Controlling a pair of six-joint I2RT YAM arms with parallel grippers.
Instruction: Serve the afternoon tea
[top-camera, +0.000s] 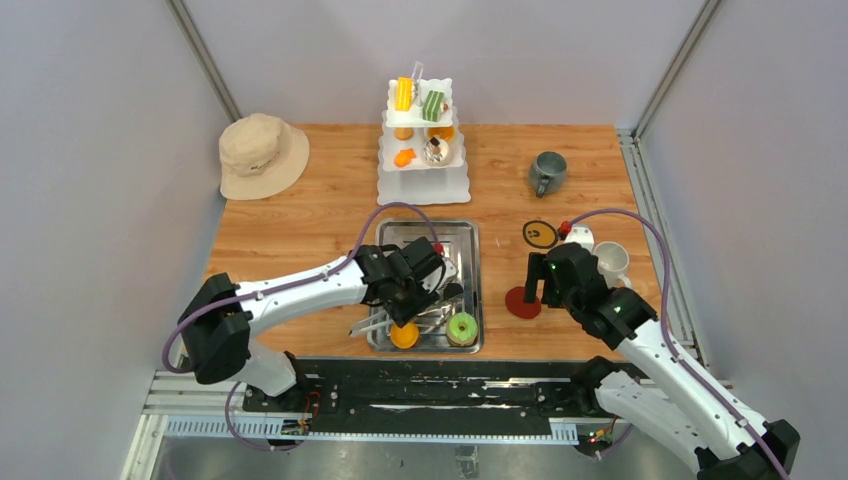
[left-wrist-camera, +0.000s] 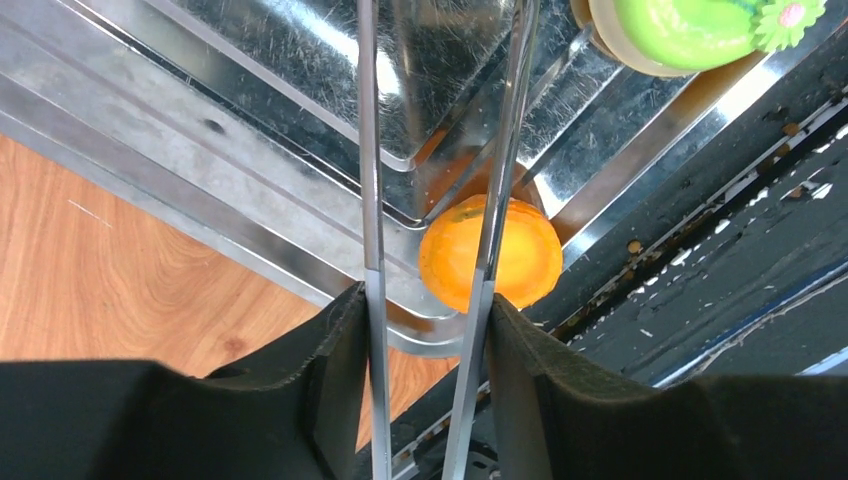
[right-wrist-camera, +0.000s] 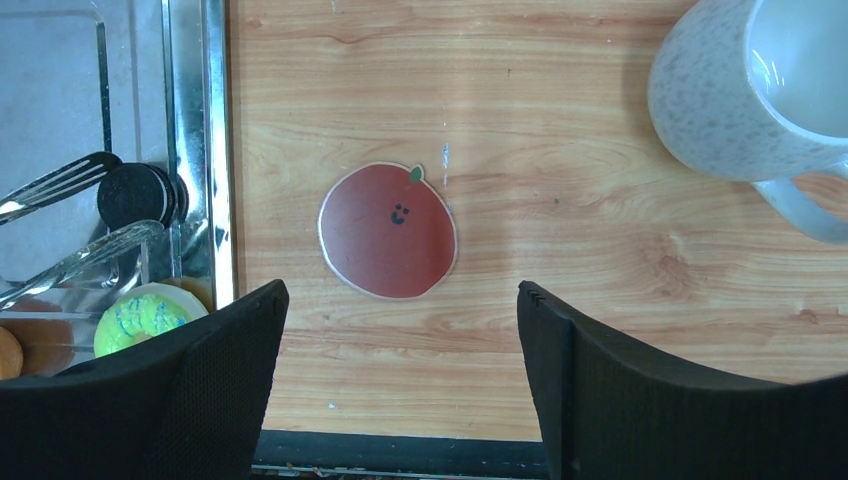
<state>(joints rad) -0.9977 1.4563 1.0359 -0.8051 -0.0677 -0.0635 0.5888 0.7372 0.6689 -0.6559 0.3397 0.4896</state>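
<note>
Left gripper (left-wrist-camera: 425, 305): pressed together on the two arms of the tongs (left-wrist-camera: 368, 150), about mid length. The tips of the tongs are apart.
Tongs axis: the tongs lie across the steel tray (left-wrist-camera: 250, 70), at a slant from its near left part toward its right wall, with the tips toward the robot's right.
Key relation: in the right wrist view the black cookie (right-wrist-camera: 130, 195) sits about between the two tips, just beside the tray's right wall. I judge the next need is a squeeze there. Whether the tips are down at the cookie's height, I cannot tell.
Orange pastry (left-wrist-camera: 455, 255): in the near left corner of the tray, under one arm of the tongs and behind the tips, so not in their bite.
Green donut (left-wrist-camera: 690, 25): in the near right corner, just beside the cookie.
Nearer arm: the left one, which is over the tray.
Right gripper (right-wrist-camera: 400, 290): fingers wide apart and holding nothing, above the red coaster (right-wrist-camera: 388, 232). The white mug (right-wrist-camera: 720, 100) is to its right.
Count in the tray: three pieces.
Count on the tiered stand (top-camera: 422, 185): about six pieces, too small to be sure.
Mugs: two, the white one and the grey mug (top-camera: 547, 172) at the far right.
Coasters: two, the red one and a yellow coaster (top-camera: 541, 234).
</note>
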